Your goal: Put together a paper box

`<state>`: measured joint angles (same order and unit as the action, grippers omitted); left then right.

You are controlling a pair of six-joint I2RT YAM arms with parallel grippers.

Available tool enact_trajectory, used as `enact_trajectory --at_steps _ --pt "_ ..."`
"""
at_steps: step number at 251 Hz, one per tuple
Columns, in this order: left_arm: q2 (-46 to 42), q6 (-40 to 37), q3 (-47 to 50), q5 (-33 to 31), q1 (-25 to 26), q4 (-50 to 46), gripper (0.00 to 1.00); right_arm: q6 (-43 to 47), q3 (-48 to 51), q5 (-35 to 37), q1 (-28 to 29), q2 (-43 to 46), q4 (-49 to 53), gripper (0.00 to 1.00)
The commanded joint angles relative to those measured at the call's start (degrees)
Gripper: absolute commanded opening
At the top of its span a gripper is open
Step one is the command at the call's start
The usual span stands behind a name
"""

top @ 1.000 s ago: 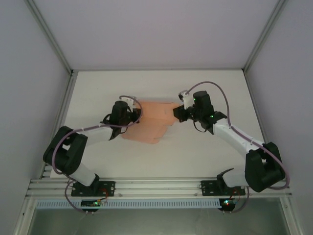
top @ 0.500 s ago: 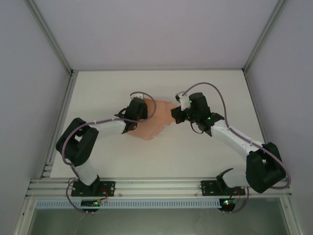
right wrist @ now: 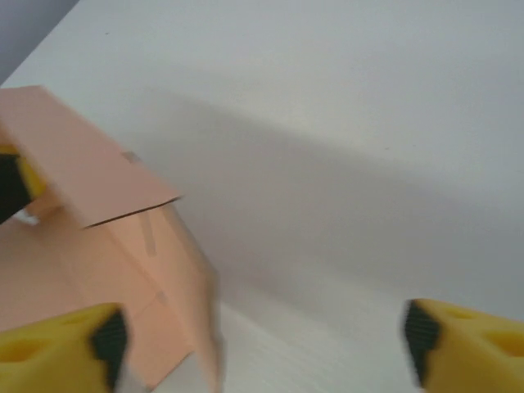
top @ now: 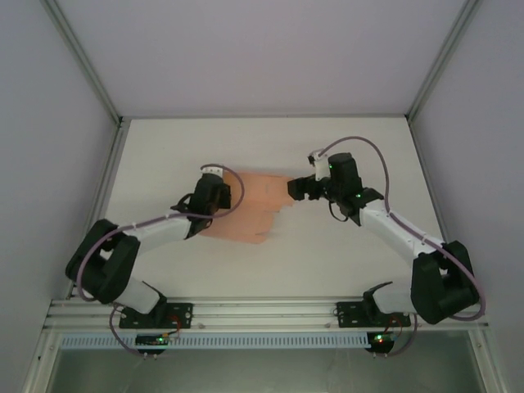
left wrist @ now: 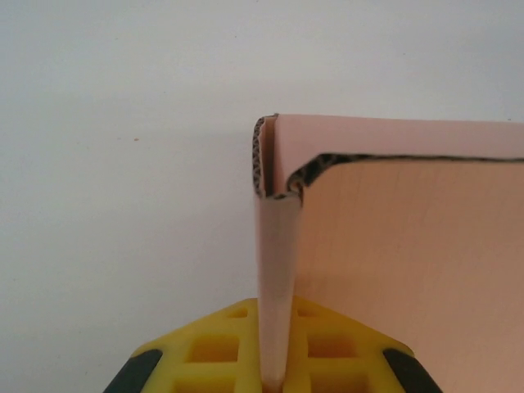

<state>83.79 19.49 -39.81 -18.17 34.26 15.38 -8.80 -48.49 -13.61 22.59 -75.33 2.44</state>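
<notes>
A: Left side status?
B: My left gripper (left wrist: pixel 274 364) is clamped on the paper box (left wrist: pixel 409 262). A thin upright flap (left wrist: pixel 277 270) runs edge-on straight into the slot between my yellow fingers (left wrist: pixel 217 348), jaws pinched tight on it.
A: Card shape there?
B: The flap meets a second panel at a folded corner. A wavy cut edge shows along the top of that corner. The panel stretches off to the right in my left wrist view. White table (left wrist: pixel 123 164) behind and to the left.
A: Right side?
B: My right gripper (right wrist: pixel 262 344) is spread wide, card reaching in between the tips on the left. Both yellow tips sit at the bottom corners of the right wrist view, pink card beside the left one, bare table over the rest of the gap. The box is off to one side there: one pink panel tilted up, more card under it, lower part blurred. Can't tell if the tip on that side touches the card.
A: Box position overall?
B: From above, it's in the middle of the table, between my two grippers. Left gripper at its left edge, right gripper just beside its right edge. Both arms angle inward toward it. Most of the sheet lies low on the table, spreading toward the near edge. Salmon pink, plain.
</notes>
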Motion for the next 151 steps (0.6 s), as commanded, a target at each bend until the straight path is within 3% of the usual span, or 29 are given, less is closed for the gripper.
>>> enact_trajectory --at_steps 1,38,88,151 --pt "-3.6 -1.5 0.5 1.1 0.6 3.9 0.00 -1.4 -0.2 4.1 -0.7 2.4 -1.1 0.99" --pt "-4.8 -1.1 0.9 -0.2 1.1 3.0 0.00 -2.3 -2.7 7.7 -1.2 2.0 -2.0 0.99" --pt "-5.3 1.0 0.8 0.0 1.1 3.1 0.00 -2.2 -2.8 6.8 -0.6 -0.5 -2.5 0.99" --pt "-6.9 0.1 1.0 2.0 1.1 3.5 0.00 -8.2 -1.7 -2.1 -2.4 -8.0 -8.7 0.99"
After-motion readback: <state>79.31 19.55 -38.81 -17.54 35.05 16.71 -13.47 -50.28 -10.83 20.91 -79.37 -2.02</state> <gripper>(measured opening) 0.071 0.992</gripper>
